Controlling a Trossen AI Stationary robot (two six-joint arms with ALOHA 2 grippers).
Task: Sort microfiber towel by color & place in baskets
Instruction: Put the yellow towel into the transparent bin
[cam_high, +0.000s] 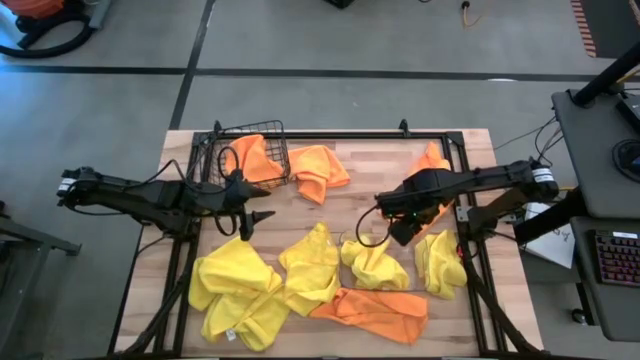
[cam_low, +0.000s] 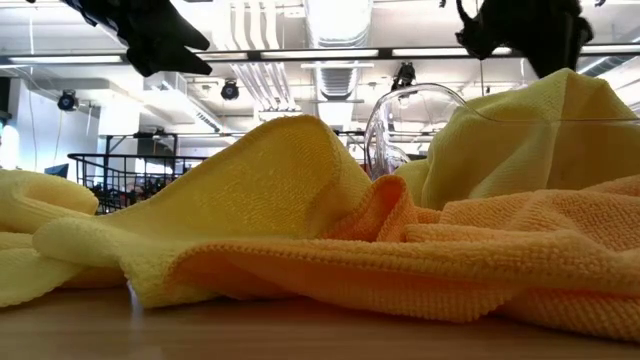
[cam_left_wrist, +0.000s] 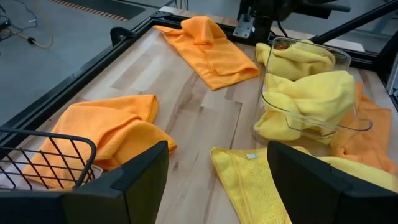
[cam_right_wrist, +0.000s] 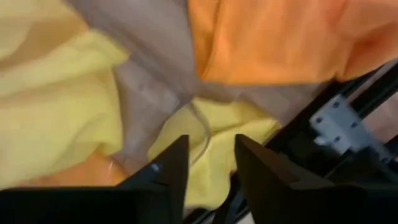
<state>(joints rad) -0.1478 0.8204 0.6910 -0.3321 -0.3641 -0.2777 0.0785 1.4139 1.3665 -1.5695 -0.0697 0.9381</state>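
Low view: orange towel (cam_low: 470, 260) right up against the lens, a yellow one (cam_low: 260, 180) humped behind it, clear bin (cam_low: 410, 130) poking up beyond w/ yellow inside. Both arms are just dark shapes at the top edge, so no finger read from here.

High view: right gripper (cam_high: 398, 226) hangs by the bin (cam_high: 384, 262), which sits just below it on the table's right half; loose yellow cloth right of the bin is directly under the fingers. Left gripper (cam_high: 252, 215) waits near the wire basket (cam_high: 225, 160), orange towels (cam_high: 318, 172) in and beside that basket. Other loose yellows (cam_high: 240, 290) lie closer to the left arm; next pick looks like the right arm's job, I'd guess.

Left wrist view: fingers (cam_left_wrist: 140, 180) spread wide, nothing between. A yellow towel (cam_left_wrist: 249, 183) lies just ahead, long edge running away from the fingers. Basket corner cut off.

Right wrist view: fingers (cam_right_wrist: 171, 168) part-way apart, nothing gripped that I can see; yellow cloth (cam_right_wrist: 214, 140) under the gap, past the bin's rim. Blurry; can't tell if cloth touches the tips.
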